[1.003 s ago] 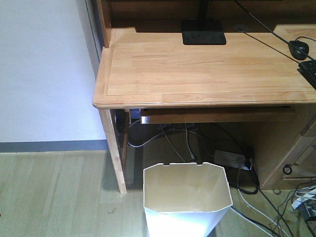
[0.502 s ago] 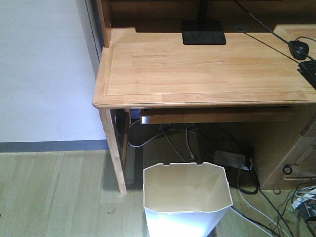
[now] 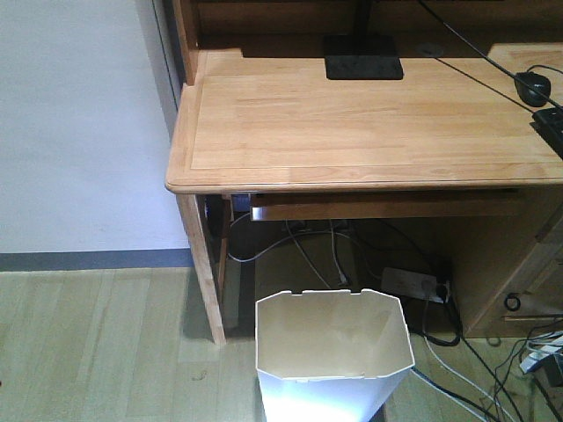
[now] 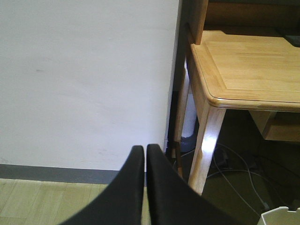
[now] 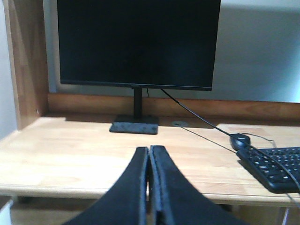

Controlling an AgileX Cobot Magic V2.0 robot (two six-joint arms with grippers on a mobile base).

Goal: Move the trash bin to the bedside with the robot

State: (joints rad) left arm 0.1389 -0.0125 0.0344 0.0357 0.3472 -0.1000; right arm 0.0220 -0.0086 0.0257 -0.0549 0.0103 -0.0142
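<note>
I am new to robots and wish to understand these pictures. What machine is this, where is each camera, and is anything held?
It is a two-armed robot on a mobile base. The front view looks down at a wooden desk and a white trash bin standing before it. The other two cameras sit on the wrists, so each shows its own black gripper at the bottom. The left gripper faces a white wall beside the desk; the right gripper faces the desk top, where a monitor, a mouse and a keyboard rest. Both grippers are shut and hold nothing.
</note>
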